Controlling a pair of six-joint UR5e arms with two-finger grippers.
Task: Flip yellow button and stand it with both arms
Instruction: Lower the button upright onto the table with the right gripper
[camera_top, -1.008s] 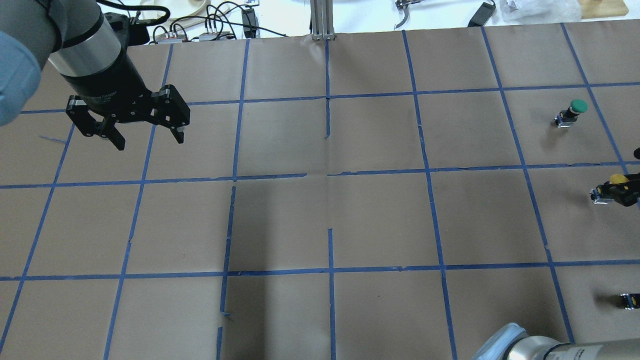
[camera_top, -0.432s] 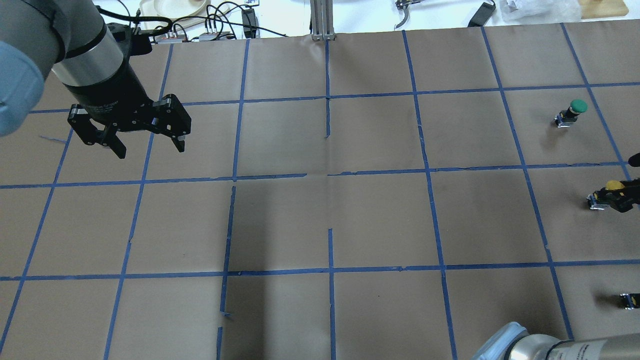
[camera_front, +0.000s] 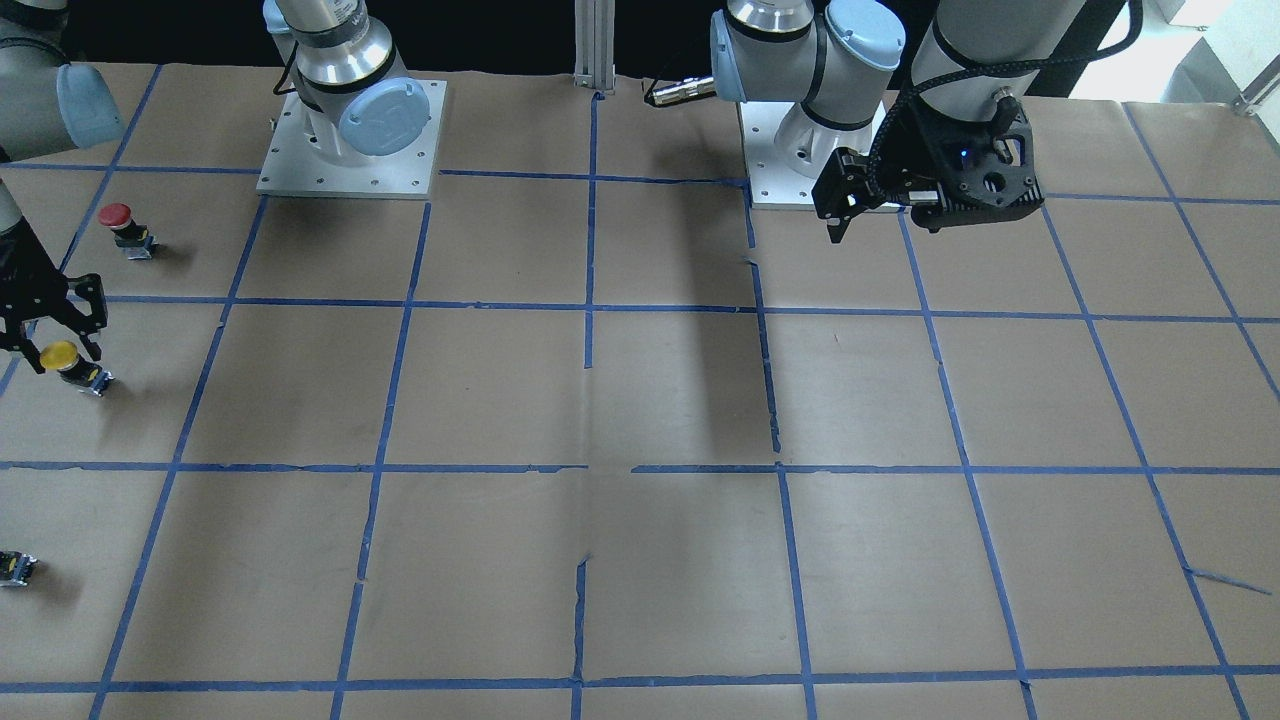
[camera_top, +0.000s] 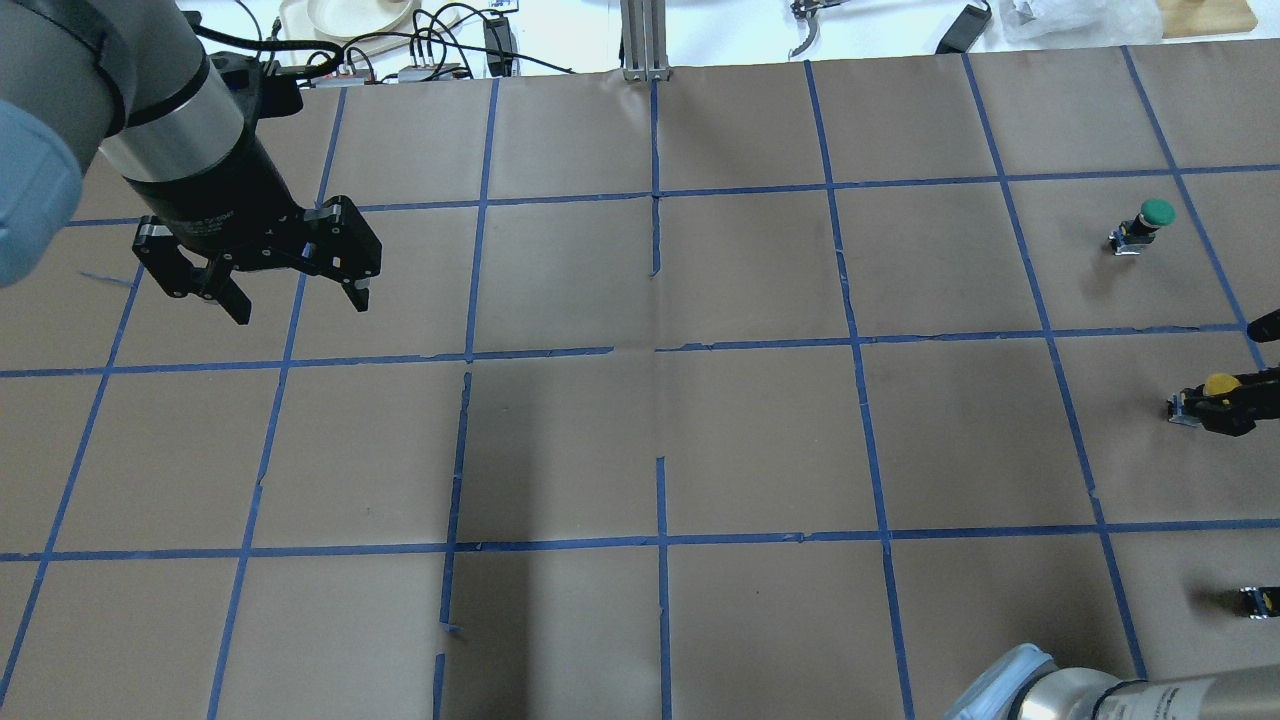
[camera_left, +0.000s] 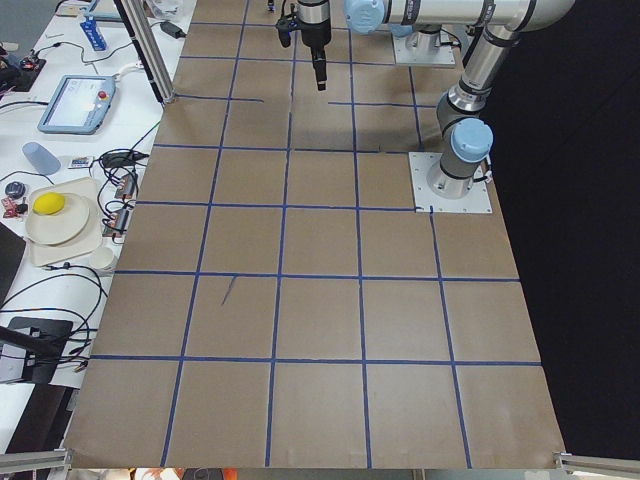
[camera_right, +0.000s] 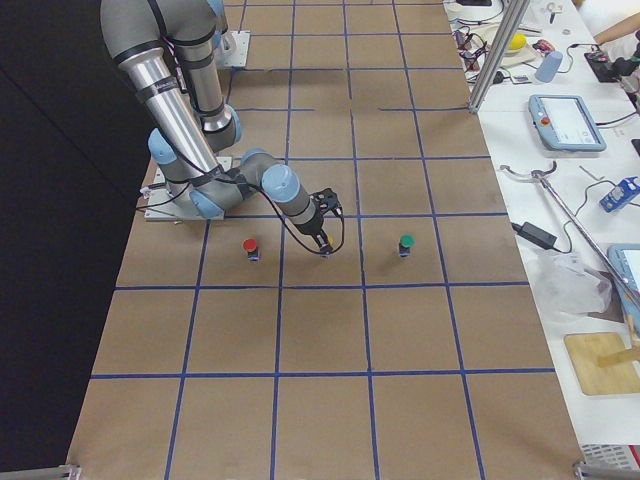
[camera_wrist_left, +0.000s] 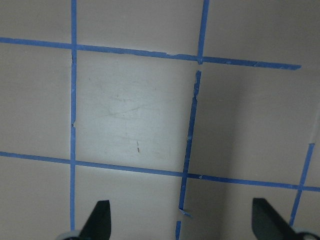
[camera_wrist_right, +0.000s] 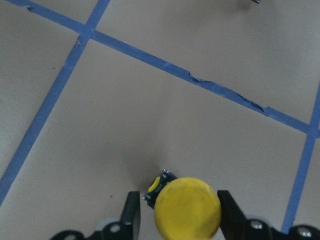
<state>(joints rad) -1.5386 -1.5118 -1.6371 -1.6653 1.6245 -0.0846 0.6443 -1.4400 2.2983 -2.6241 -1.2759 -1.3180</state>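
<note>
The yellow button (camera_wrist_right: 187, 207) has a round yellow cap and a black body with a silver block end. It leans tilted between the fingers of my right gripper (camera_wrist_right: 180, 222), which is opening around it just above the table. It sits at the right edge of the overhead view (camera_top: 1217, 385), inside the right gripper (camera_top: 1240, 408), and at the left edge of the front view (camera_front: 58, 355). My left gripper (camera_top: 300, 303) is open and empty, hovering over the far left squares. Its fingertips (camera_wrist_left: 100, 220) show only bare paper between them.
A green-capped button (camera_top: 1150, 218) stands beyond the yellow one, and a red-capped button (camera_front: 118, 218) stands nearer the robot's base. The red-capped button lies by the right edge. Brown paper with a blue tape grid (camera_top: 660, 540) covers the table; cables (camera_top: 420, 50) lie past the far edge.
My right gripper has carried the yellow button a little to the left and toward the robot. My left gripper has shifted only slightly and stays open.
</note>
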